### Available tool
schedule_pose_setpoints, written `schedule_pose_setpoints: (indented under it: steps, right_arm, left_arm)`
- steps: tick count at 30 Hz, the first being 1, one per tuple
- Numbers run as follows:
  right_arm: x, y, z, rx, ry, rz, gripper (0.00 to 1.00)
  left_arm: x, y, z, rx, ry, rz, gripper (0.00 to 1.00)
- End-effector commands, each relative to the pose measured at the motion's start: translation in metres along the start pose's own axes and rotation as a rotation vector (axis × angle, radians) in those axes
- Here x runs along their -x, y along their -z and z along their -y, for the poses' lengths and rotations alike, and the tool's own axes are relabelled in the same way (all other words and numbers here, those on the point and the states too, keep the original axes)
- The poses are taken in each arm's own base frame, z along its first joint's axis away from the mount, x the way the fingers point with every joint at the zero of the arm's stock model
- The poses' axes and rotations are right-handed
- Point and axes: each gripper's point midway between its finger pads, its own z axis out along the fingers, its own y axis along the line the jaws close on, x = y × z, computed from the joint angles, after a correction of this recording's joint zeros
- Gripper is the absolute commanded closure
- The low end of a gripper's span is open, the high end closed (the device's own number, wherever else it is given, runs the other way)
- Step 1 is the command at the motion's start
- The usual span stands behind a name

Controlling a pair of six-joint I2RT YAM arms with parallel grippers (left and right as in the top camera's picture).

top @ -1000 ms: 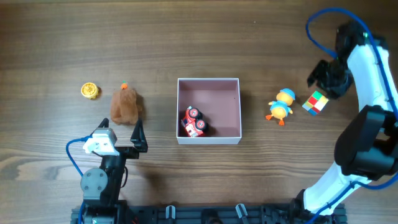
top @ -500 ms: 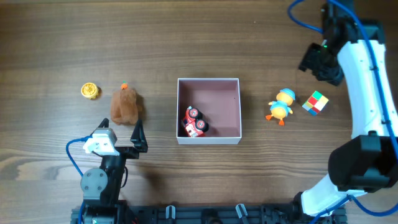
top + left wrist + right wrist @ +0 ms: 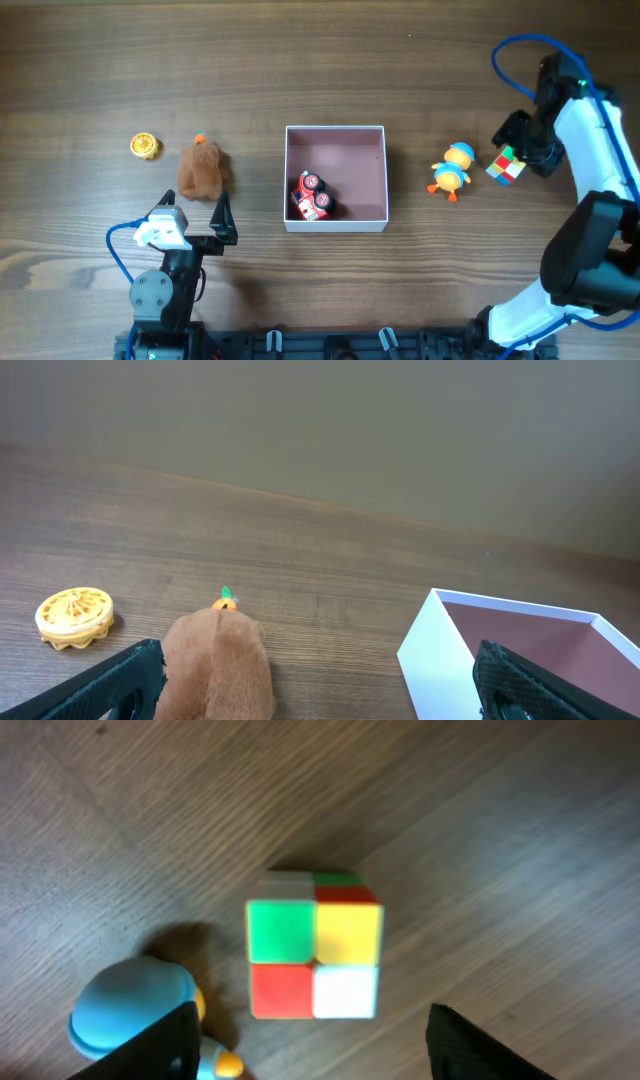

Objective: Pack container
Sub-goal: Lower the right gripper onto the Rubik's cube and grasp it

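Left gripper (image 3: 318, 665) is nearest, jaws wide apart, with the plush (image 3: 202, 170) just off at its 12 o'clock. The container (image 3: 345, 160) lies mid-table, open side up, a red car (image 3: 312, 196) in its 7 o'clock corner. The duck (image 3: 452, 168) stands at the container's 3 o'clock, the cube (image 3: 507, 165) just beyond it, the disc (image 3: 145, 146) well off at 9 o'clock. Right gripper (image 3: 310, 1025) hangs over the cube, fingers spread wider than it.
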Motion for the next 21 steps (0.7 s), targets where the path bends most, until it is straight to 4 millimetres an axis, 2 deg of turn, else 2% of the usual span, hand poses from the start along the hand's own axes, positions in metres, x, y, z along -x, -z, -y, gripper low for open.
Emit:
schedule_pose_setpoints:
  steps: [1, 10, 17, 21]
  right_arm:
    - [-0.009, -0.013, -0.005, 0.034, -0.003, -0.013, 0.28]
    - [-0.018, -0.036, -0.003, 0.022, -0.073, -0.035, 0.24]
    - [-0.014, -0.05, -0.007, 0.022, -0.087, -0.035, 0.25]
    - [-0.01, -0.05, -0.009, 0.029, -0.088, -0.023, 0.34]
  left_arm:
    - [-0.003, 0.0, 0.001, -0.011, -0.008, -0.006, 0.0]
    - [-0.003, 0.0, 0.001, -0.01, -0.008, -0.006, 0.0]
    - [-0.003, 0.0, 0.001, -0.01, -0.008, -0.006, 0.0]
    - [-0.003, 0.0, 0.001, -0.01, -0.008, -0.006, 0.0]
